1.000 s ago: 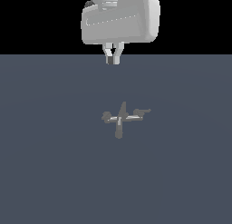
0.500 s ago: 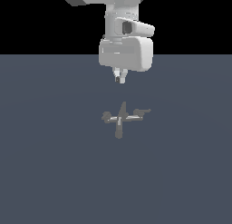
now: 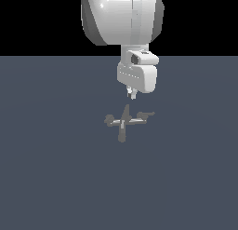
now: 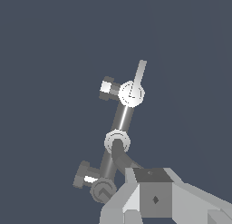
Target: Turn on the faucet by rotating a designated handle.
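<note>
Grey floor [image 3: 46,178] | claw [image 3: 131,93] lower, nearer faucet [image 3: 123,121] | probably apart

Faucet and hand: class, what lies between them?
Nothing: in the exterior view only bare grey floor shows between the hand and the faucet.

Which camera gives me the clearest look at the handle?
The wrist view: the handle shows as a distinct thin, pale lever off a round hub. In the exterior view the faucet is tiny, so the handle is harder to pick out.

Faucet [image 3: 122,122] looks polished grey metal; pincer [image 3: 131,93] glossy white plastic.
</note>
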`<state>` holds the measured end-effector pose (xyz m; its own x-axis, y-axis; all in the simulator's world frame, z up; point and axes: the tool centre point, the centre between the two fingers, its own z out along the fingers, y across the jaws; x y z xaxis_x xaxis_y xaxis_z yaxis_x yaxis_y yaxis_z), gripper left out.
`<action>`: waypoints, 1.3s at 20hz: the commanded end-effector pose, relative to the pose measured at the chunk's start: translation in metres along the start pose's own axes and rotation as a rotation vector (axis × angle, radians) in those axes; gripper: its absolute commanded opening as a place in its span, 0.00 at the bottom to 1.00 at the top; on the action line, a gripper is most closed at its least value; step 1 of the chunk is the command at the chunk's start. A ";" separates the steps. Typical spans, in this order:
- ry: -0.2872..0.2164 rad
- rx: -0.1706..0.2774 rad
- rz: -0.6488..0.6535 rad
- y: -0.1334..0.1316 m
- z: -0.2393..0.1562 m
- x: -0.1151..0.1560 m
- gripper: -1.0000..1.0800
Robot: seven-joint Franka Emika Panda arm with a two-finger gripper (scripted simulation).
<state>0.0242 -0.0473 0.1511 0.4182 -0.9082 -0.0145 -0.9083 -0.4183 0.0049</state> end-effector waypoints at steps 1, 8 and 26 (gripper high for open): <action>0.004 0.001 0.059 -0.007 0.016 0.016 0.00; 0.011 0.003 0.208 -0.021 0.056 0.060 0.00; 0.014 0.007 0.339 -0.029 0.089 0.100 0.00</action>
<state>0.0911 -0.1254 0.0607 0.0926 -0.9957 0.0004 -0.9957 -0.0926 0.0004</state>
